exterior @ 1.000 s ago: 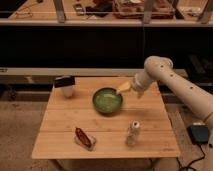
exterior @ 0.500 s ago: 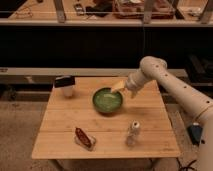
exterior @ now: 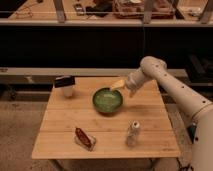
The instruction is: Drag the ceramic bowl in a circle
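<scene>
The table is the largest thing here: a rectangular top of pale wooden planks, the grain running lengthways, matte and light tan, standing on a speckled grey floor. Behind it runs a long dark shelf unit with a light rail along its top edge; what lies on it is too blurred to name.

The robot's arm comes in from the right, a smooth off-white tube with a rounded elbow joint above the table's far right corner, angling down and left.

The ceramic bowl sits just beyond the table's middle, slightly right of centre. It is round, shallow and glossy green with a darker rim, and upright.

A small white cup with a flat dark top stands near the far left corner, well apart from the bowl. A small whitish bottle-shaped item stands upright near the front right. A reddish-brown packet lies flat near the front, left of centre; any printing on it is too small to read.

The hand, pale yellow, is at the bowl's far right rim with its jaws spread apart; whether it touches the rim I cannot tell.
</scene>
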Available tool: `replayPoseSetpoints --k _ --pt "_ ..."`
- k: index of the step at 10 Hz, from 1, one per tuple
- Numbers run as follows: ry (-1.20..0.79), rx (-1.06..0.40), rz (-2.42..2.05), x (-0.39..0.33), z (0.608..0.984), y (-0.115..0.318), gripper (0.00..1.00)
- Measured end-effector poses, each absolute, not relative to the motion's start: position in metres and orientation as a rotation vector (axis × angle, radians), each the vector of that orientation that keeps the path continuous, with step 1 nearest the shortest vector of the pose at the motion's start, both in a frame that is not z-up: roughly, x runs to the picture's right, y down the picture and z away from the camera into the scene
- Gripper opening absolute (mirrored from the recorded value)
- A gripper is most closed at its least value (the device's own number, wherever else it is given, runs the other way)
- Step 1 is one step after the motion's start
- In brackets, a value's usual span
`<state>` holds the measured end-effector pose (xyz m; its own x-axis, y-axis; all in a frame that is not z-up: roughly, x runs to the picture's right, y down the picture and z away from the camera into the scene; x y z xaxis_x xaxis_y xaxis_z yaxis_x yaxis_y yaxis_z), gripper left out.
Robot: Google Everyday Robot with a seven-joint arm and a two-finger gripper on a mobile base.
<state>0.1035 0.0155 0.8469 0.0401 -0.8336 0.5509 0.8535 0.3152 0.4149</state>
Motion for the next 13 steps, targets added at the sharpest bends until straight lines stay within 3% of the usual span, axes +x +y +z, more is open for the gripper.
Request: replayPoseSetpoints --k 13 --pt "-0.908 0.024 -1.298 0.087 0.886 0.04 0.8"
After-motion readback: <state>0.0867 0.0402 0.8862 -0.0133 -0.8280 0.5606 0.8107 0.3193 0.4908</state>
